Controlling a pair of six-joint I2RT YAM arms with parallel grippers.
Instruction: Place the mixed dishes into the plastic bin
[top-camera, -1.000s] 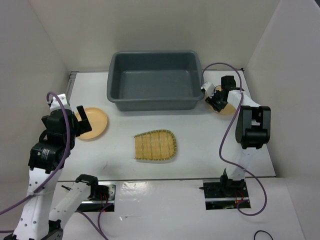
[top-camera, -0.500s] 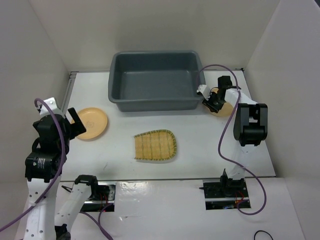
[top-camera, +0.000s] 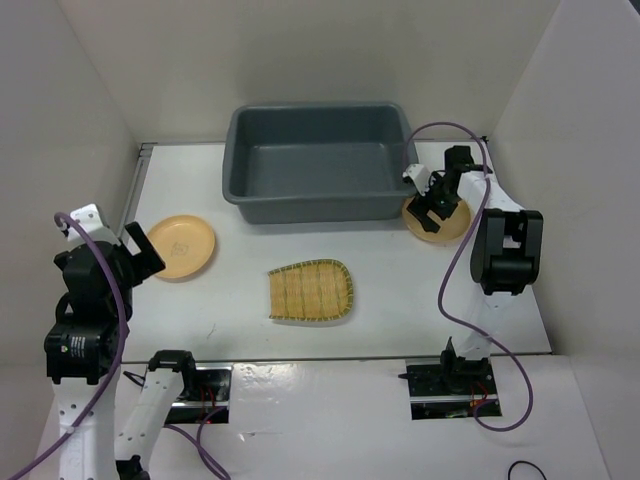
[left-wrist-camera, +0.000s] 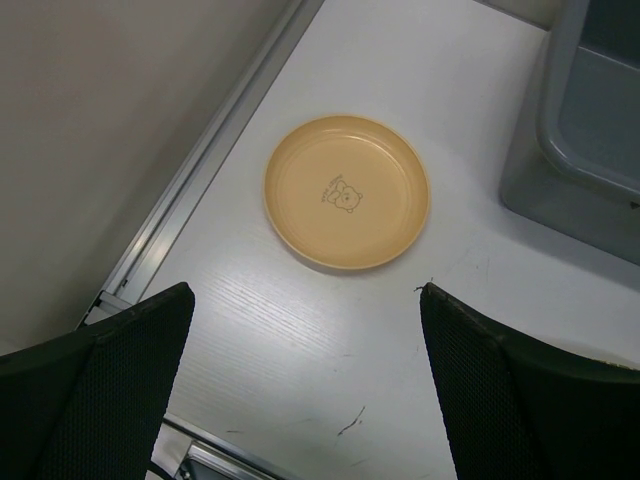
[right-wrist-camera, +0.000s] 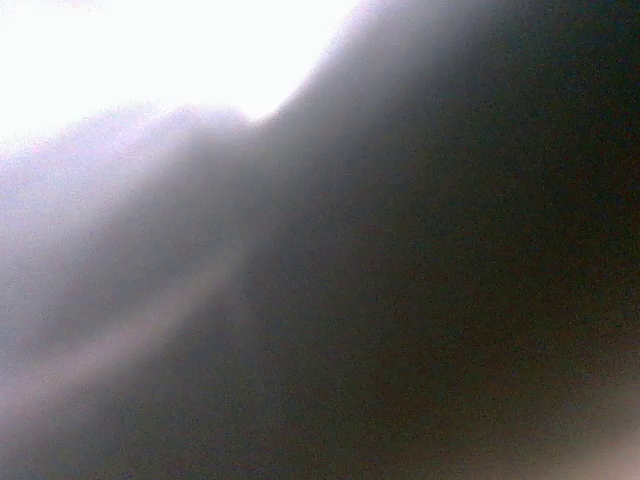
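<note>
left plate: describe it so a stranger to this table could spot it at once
From the grey bin at the back of the table, come nearer and left, toward the table's left edge. A round yellow-tan plate lies there alone, with a small printed figure at its centre; the other plate, right of the bin, sits under the right gripper.

We see a white table (top-camera: 400, 290) boxed in by plain white walls (top-camera: 300, 50) at the back and on both sides. A silvery metal rail (left-wrist-camera: 205, 175) runs along the table's left edge, at the foot of the wall. Near that rail the tabletop bears a short dark scratch (left-wrist-camera: 350, 422), and the right wrist view gives us only white glare and dark blur, perhaps some surface very close to the lens.
</note>
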